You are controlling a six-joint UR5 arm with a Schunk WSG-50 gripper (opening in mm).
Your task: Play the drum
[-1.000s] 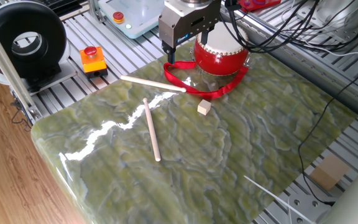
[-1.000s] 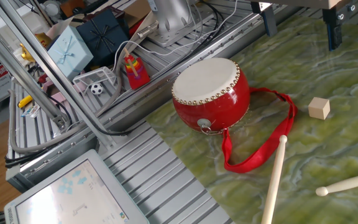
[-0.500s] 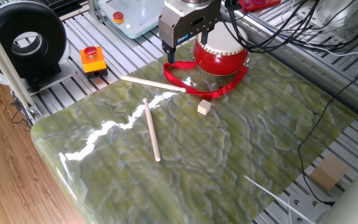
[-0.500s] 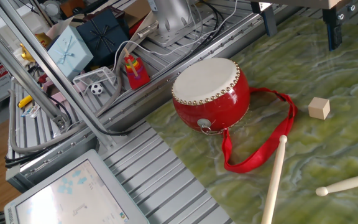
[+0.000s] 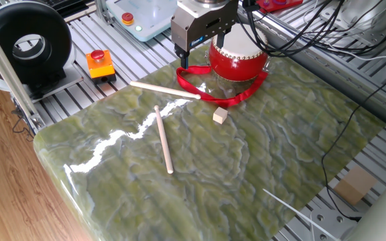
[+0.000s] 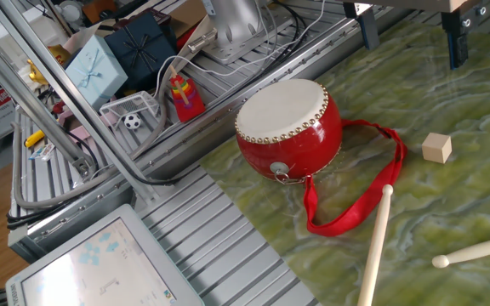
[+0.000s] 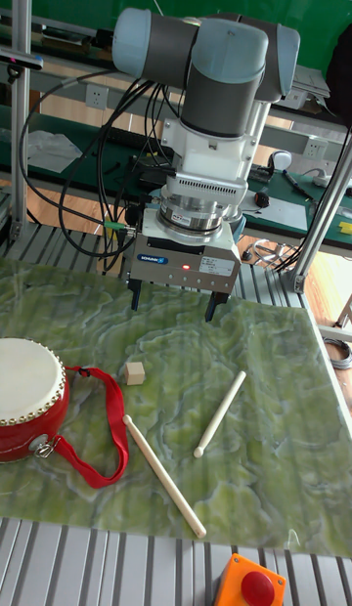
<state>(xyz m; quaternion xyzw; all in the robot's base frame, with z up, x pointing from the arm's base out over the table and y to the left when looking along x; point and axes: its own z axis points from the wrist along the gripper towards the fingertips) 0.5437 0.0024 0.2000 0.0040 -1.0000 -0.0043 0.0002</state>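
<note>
The drum (image 6: 289,127), red-bodied with a cream skin and a studded rim, stands on the green mat near its edge; it also shows as the drum (image 5: 238,57) and the drum (image 7: 29,396). Its red ribbon (image 6: 356,204) loops out over the mat. Two wooden drumsticks (image 5: 165,90) (image 5: 163,138) lie loose on the mat, seen again as sticks (image 7: 219,413) (image 7: 164,462). My gripper (image 7: 173,301) hangs open and empty above the mat, beside the drum and apart from it; in the other fixed view the gripper (image 6: 413,38) is at the top edge.
A small wooden cube (image 5: 220,115) lies by the ribbon. An orange box with a red button (image 5: 100,64) sits off the mat on the aluminium rails. A black reel (image 5: 25,43), cables (image 5: 300,33) and a gift box (image 6: 96,68) surround the table.
</note>
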